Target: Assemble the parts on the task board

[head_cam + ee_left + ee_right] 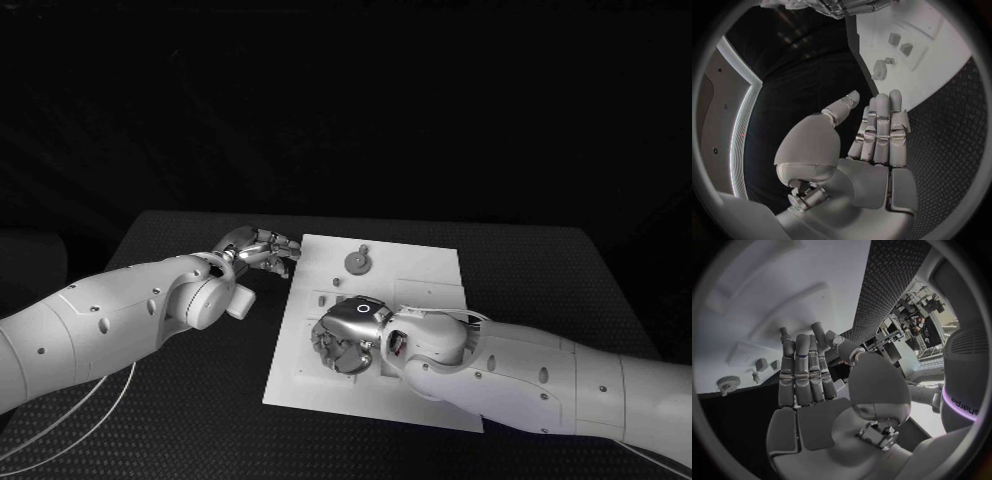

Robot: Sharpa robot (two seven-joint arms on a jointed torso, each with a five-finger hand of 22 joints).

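Table [577,270], black and textured, carrying white task board [418,265] at its middle; parts [356,262] near the board's far edge. Left hand [260,248] at the board's left edge, fingers straight, empty; right hand [349,338] over the board's near half, fingers curled, around a peg.

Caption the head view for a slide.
Right hand over the task board; left hand at its left edge, near a round part.

Left robot hand [260,248] empty, fingers straight and together. Right robot hand [351,335] palm-down, fingers curled, holding a peg.

Smooth white arms [101,320] with small dark screws, seemingly; silver hands [346,340].
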